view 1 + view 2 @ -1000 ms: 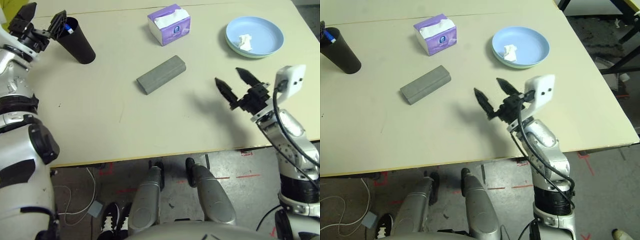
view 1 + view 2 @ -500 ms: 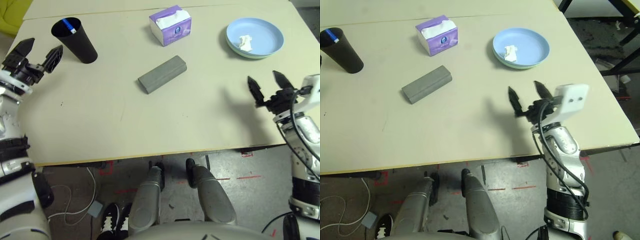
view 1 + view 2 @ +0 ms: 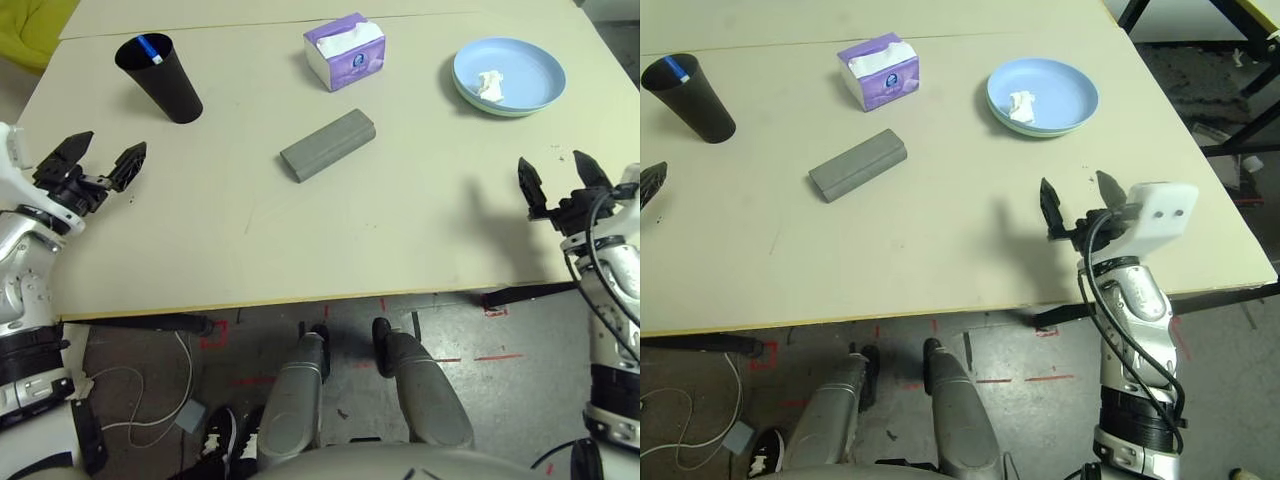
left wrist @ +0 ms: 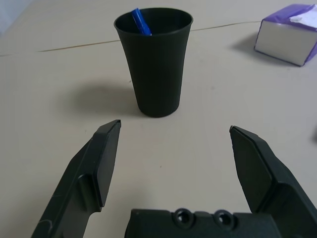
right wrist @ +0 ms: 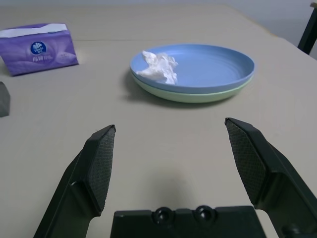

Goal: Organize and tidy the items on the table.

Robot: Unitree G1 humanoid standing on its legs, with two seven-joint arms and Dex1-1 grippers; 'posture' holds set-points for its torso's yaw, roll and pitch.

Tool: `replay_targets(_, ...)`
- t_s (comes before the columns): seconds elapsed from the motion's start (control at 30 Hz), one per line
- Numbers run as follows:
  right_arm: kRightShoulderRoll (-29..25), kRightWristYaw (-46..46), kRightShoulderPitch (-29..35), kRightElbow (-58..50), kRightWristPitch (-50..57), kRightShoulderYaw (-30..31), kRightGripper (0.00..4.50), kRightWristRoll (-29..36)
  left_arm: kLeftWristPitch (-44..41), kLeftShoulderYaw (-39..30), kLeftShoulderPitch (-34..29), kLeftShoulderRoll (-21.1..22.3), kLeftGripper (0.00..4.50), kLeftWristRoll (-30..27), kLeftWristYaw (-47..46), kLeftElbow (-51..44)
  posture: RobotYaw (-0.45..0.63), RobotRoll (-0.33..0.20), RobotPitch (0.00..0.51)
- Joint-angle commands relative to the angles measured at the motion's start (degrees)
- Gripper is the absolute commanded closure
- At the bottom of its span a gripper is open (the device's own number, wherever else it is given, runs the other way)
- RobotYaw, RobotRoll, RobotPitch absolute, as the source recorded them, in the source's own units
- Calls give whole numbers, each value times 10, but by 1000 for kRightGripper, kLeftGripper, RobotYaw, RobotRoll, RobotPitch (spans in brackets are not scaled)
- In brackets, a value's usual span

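A black cup (image 3: 160, 78) stands at the far left of the table (image 3: 400, 230), and a blue-capped marker (image 4: 141, 21) sticks out of it. The grey glasses case (image 3: 328, 146) lies closed near the table's middle. At the far right a blue plate (image 3: 510, 72) sits stacked on a green plate (image 5: 198, 95), with the crumpled tissue (image 5: 159, 65) on the blue one. My left gripper (image 3: 115, 142) hangs open and empty near the front left edge, well short of the cup. My right gripper (image 3: 551, 160) is open and empty at the front right, short of the plates.
A purple tissue box (image 3: 345, 50) stands at the back centre between the cup and the plates. A wide bare stretch of tabletop runs along the front edge. The table's right edge lies close beside my right arm.
The left arm has drawn back toward the front edge. The left gripper left the cup's rim and came down the left side; the right gripper moved out to the right. Both stayed open.
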State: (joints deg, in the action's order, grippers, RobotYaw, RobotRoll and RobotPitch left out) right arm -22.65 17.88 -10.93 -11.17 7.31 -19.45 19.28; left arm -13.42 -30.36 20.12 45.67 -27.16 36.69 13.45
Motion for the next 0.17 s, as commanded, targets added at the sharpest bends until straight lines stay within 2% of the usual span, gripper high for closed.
replay_targets(0.03,11,-15,11,-22,4,6,0,-4,1,9,11,0,31,4,1,8,-67,0,282)
replay_targets(0.17,17,-24,13,-33,5,7,0,-5,11,20,35,-11,31,10,-1,19,-73,0,265)
